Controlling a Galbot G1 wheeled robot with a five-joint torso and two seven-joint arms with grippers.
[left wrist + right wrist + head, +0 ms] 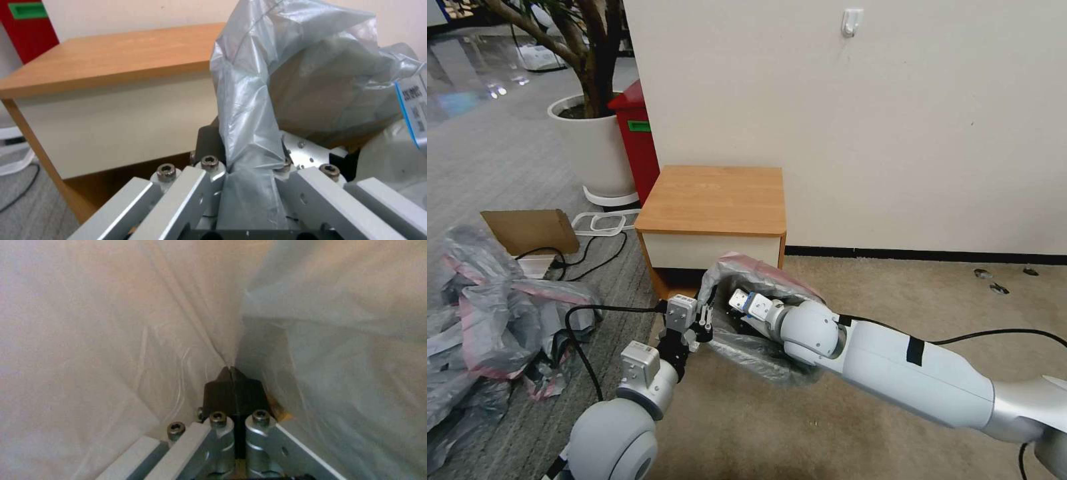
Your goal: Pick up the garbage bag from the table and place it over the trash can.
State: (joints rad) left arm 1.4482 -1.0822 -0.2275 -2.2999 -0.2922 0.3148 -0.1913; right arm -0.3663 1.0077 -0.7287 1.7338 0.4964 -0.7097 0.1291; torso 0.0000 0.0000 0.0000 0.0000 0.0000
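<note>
The garbage bag (764, 277), grey translucent film with a pink rim, hangs spread open in the air just in front of the table (714, 200). My left gripper (705, 320) is at the bag's left edge, shut on a fold of the film (249, 146). My right arm reaches into the bag's mouth, its wrist (755, 305) under the pink rim. In the right wrist view my right gripper (233, 371) sits inside the bag with its black pads together, and the film gathers at their tip. The trash can is hidden.
A heap of grey-pink bags (487, 320) lies on the floor at the left, with a cardboard piece (530, 230) and cables (587, 253) behind it. A red bin (637, 140) and a white plant pot (594, 147) stand left of the table. Open carpet (934, 300) lies to the right.
</note>
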